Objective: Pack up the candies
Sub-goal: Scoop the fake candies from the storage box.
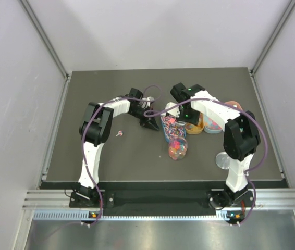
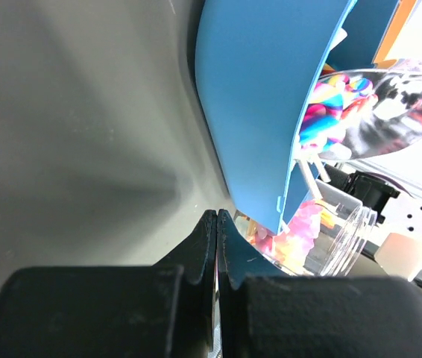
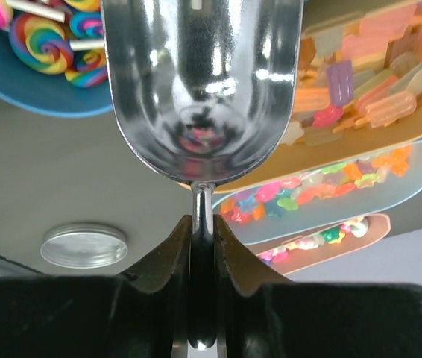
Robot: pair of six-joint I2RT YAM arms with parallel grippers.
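On the dark matte surface [image 1: 111, 151], oval trays [image 3: 47, 103] are set side by side, and the candies [image 3: 360, 82] are heaped in them, lying every way with no shared axis. A clear jar [image 1: 177, 147] holding more is seen near them, a round metal lid [image 3: 84, 246] apart. A shiny scoop [image 3: 200, 82] is gripped by its thin handle in the right claw [image 3: 202, 224], bowl pointed over the trays; the left claw [image 2: 217, 216] is pressed shut, empty, beside the blue tray [image 2: 263, 112]
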